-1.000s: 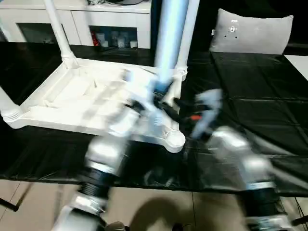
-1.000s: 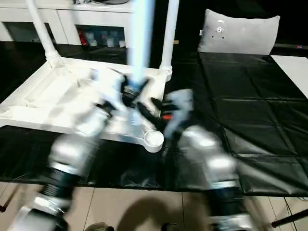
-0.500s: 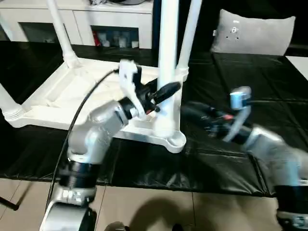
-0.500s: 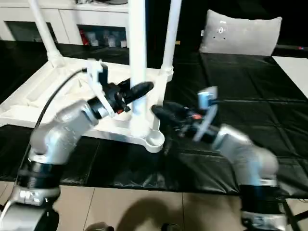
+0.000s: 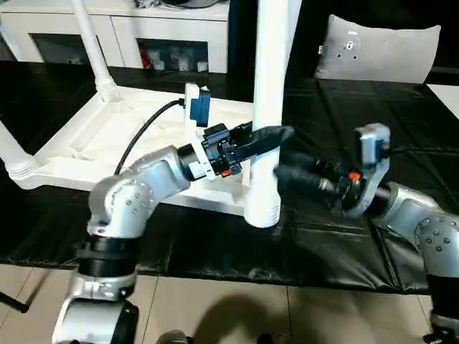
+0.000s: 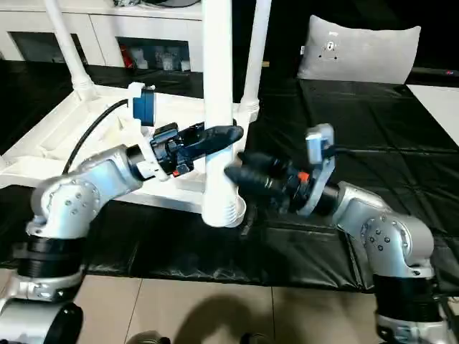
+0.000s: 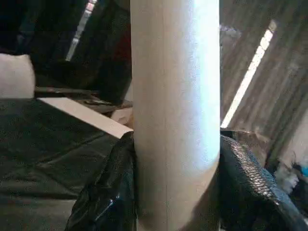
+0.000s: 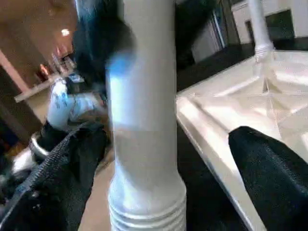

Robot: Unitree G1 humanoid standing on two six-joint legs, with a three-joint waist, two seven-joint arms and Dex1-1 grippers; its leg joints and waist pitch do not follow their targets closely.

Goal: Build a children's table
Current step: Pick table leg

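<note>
The left arm reaches in from the left, forearm level, its gripper [image 5: 267, 136] with fingers [image 7: 108, 192] clamped on either side of a white leg [image 5: 267, 107]. The right gripper [image 6: 240, 168] points in from the right, fingers [image 8: 269, 163] spread wide around the leg without touching it. The leg is held upright in the air, ridged end down, just in front of and above the near right corner of the upturned table top [image 5: 107, 136] on the black worktop [image 5: 380, 107].
</note>
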